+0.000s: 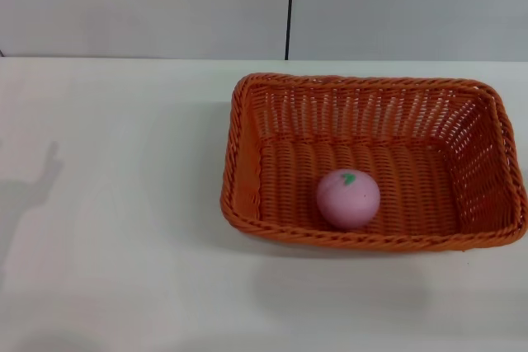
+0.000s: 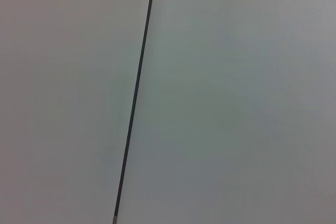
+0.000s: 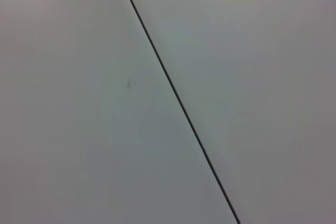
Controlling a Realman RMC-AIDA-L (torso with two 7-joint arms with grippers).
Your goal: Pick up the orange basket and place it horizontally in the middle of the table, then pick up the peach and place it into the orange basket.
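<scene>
The orange basket lies with its long side across the white table, right of the middle in the head view. Inside it, near its front wall, rests the pale-pink peach, a small green mark on its top. Neither gripper appears in any view. Both wrist views take in only a plain grey wall panel with a thin dark seam.
A grey wall with a vertical dark seam rises behind the table's far edge. A faint arm-shaped shadow falls on the tabletop at the left.
</scene>
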